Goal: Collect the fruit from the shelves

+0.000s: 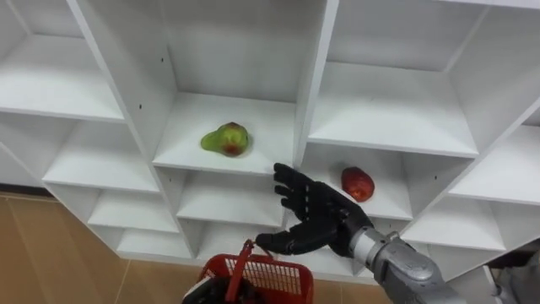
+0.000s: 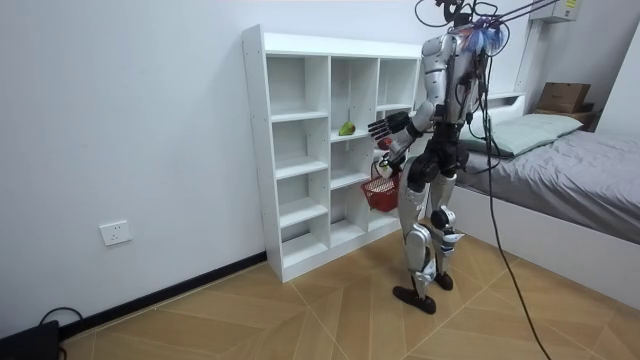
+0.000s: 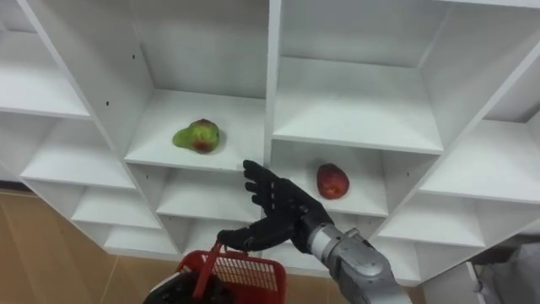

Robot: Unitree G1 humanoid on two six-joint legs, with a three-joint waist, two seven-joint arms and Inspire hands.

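Your pear (image 1: pixel 225 139) lies on its side at the middle shelf's (image 1: pixel 253 110) front edge, long axis left to right, green tip pointing left. The red apple (image 1: pixel 357 183) sits one shelf lower, to the right. Your right hand (image 1: pixel 316 221) hovers wide open before them, touching nothing. The left hand (image 1: pixel 207 294) is at the red basket (image 1: pixel 270 274), and holds it by the handle.

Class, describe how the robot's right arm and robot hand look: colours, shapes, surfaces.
The right robot hand is black and human-shaped, with segmented, jointed fingers. A ribbed silver-grey metal cuff forms the wrist and joins a smooth, rounded grey forearm.
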